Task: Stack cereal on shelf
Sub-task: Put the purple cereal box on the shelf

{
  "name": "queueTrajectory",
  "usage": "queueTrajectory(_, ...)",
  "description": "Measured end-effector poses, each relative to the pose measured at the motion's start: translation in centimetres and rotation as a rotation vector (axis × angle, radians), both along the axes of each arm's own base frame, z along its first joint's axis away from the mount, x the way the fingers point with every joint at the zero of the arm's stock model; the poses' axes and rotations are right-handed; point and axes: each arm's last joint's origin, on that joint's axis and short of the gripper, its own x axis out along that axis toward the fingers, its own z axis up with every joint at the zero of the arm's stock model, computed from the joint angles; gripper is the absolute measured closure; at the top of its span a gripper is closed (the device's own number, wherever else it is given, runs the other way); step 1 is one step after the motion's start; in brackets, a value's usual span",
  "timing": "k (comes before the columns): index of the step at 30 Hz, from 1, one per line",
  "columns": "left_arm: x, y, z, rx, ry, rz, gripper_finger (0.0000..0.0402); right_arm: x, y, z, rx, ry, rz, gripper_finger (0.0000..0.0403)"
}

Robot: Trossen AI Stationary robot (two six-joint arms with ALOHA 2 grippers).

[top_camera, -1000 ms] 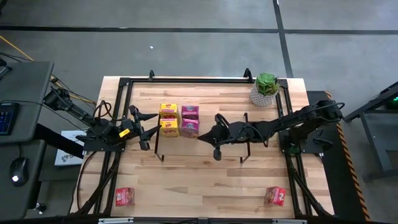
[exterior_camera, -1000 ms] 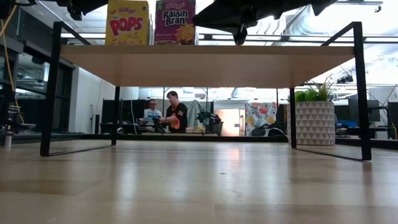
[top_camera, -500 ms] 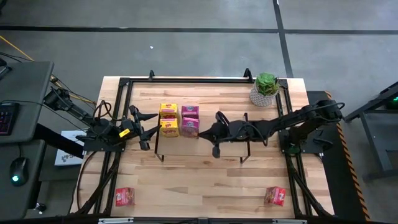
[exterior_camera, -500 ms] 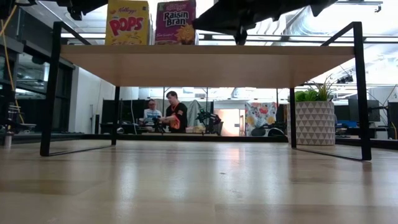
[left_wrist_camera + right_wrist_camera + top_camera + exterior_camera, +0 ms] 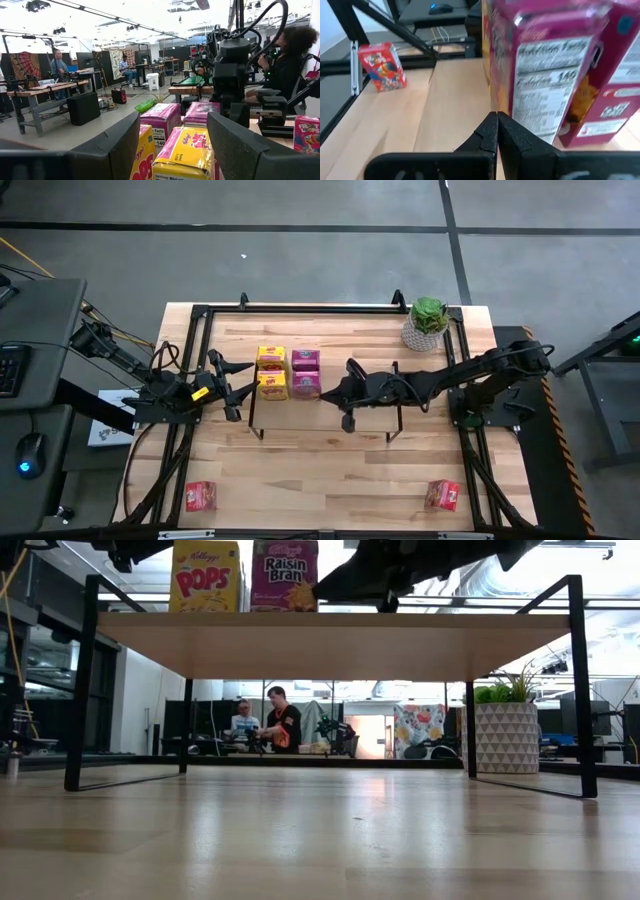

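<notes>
The shelf [image 5: 320,418] [image 5: 330,645] carries several cereal boxes at its left end: two yellow [image 5: 272,372] [image 5: 205,578] and two magenta [image 5: 306,374] [image 5: 285,575], each standing on its base. Two red boxes [image 5: 200,496] [image 5: 442,495] stand on the table near its front edge. My right gripper [image 5: 324,393] [image 5: 496,120] is shut, its tips low at the right side of the near magenta box [image 5: 545,75]. My left gripper [image 5: 232,385] [image 5: 173,122] hangs open off the shelf's left end, facing the yellow boxes [image 5: 185,152] with nothing between its fingers. My right gripper's shut fingertips [image 5: 490,125] point level from the table's right at the near magenta box's side panel [image 5: 532,127], low and by its near corner. I cannot tell whether they touch it. The box stands upright on the shelf.
A potted green plant [image 5: 427,323] stands at the table's far right. A black frame [image 5: 200,315] runs around the tabletop. The right half of the shelf lies under my right arm [image 5: 420,388]. People sit in the room beyond [image 5: 275,725] [image 5: 292,55].
My right gripper's shut tips have dipped a little toward the shelf top beside the near magenta box.
</notes>
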Motion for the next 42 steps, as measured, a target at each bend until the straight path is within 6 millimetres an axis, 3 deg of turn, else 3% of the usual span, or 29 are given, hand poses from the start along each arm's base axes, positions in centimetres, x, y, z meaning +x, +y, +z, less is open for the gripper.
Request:
queueTrajectory(10,0.0,0.0,0.0,0.0,0.0,0.0,0.0181,-0.1,0.0,-0.2,-0.004,0.022,0.001,0.0403)
queueTrajectory(20,0.0,0.0,0.0,0.001,0.003,0.0,0.0181,-0.7,-0.1,-1.6,-0.024,0.185,-0.001,0.0403)
queueTrajectory(28,0.0,0.0,0.0,0.001,0.003,0.0,0.0181,-0.5,-0.4,-1.1,-0.06,0.124,-0.088,0.0403)
queueTrajectory(42,0.0,0.0,0.0,0.001,0.002,0.0,0.0181,-0.2,-0.4,-0.6,-0.069,0.065,-0.073,0.0403)
